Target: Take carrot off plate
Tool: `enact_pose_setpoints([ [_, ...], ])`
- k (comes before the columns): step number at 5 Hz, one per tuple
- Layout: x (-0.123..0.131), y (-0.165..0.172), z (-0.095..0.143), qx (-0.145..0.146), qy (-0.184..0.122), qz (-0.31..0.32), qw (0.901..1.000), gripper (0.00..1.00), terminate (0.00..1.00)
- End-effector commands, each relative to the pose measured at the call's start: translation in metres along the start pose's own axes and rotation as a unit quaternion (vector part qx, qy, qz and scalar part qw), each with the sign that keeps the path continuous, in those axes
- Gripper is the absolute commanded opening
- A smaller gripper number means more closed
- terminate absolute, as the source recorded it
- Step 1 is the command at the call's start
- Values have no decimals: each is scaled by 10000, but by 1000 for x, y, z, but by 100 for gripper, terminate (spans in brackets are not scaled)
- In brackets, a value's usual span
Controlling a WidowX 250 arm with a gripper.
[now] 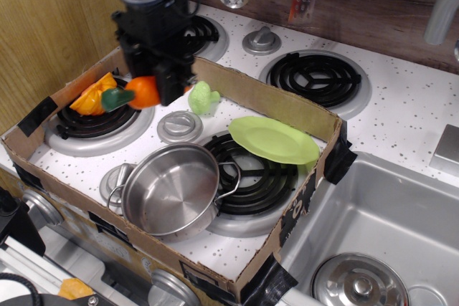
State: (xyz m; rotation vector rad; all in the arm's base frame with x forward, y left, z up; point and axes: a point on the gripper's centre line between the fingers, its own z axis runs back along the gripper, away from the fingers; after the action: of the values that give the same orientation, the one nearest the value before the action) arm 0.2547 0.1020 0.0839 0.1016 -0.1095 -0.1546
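Observation.image — arm upright over left burner, claw [147,91] clamped on carrot [136,94], plate [274,140] bare

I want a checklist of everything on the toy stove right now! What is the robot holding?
Surface: speckled white stovetop with black coil burners, partly ringed by a cardboard wall.
Job's things: carrot held above the left burner; plate bare, on the front right burner.
Clutter: steel pot, orange wedge toy, pale green toy.
Grippers: gripper shut on the carrot.
Cables: black cable at the bottom-left corner.
Surroundings: sink to the right, wood panel behind.
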Motion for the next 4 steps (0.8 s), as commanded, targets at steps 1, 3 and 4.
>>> enact_pose_setpoints([
  [1,-20,16,-21,-131,-688,-346,9969,0,0],
  [3,-32,23,-45,-377,-971,-347,9940,0,0],
  [4,-33,30,-51,-406,-1100,-369,9924,0,0],
])
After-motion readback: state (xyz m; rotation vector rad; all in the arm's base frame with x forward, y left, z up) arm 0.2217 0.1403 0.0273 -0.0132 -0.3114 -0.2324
